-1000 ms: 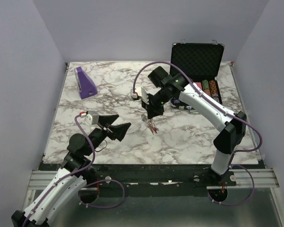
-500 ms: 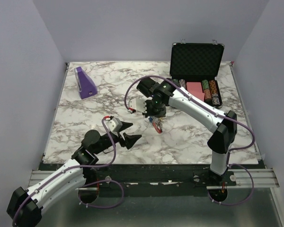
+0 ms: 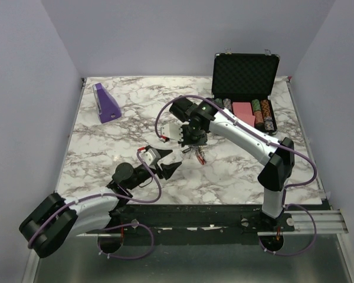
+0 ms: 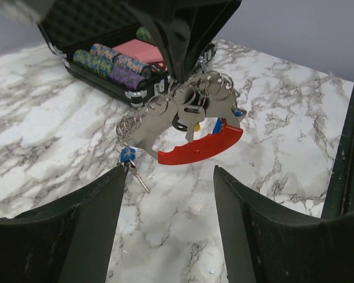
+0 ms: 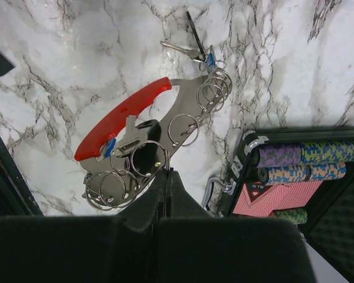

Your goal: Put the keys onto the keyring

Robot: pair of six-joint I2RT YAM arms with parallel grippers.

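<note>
At the centre of the top view, the keyring [image 3: 197,154], a metal plate with a red crescent edge and many wire rings, is pinched by the right gripper [image 3: 193,144], its fingers pressed together. A blue-headed key [image 4: 128,157] is seen dangling from one ring. The left gripper [image 3: 169,163], spread wide, is pointed at the keyring from lower left, not touching it. An open poker chip case [image 3: 245,73] is set at the marble bench's [image 3: 106,147] upper right.

Purple wedge [image 3: 107,103] and open black chip case [image 3: 245,73], well apart, on marble tabletop [image 3: 94,147].
</note>
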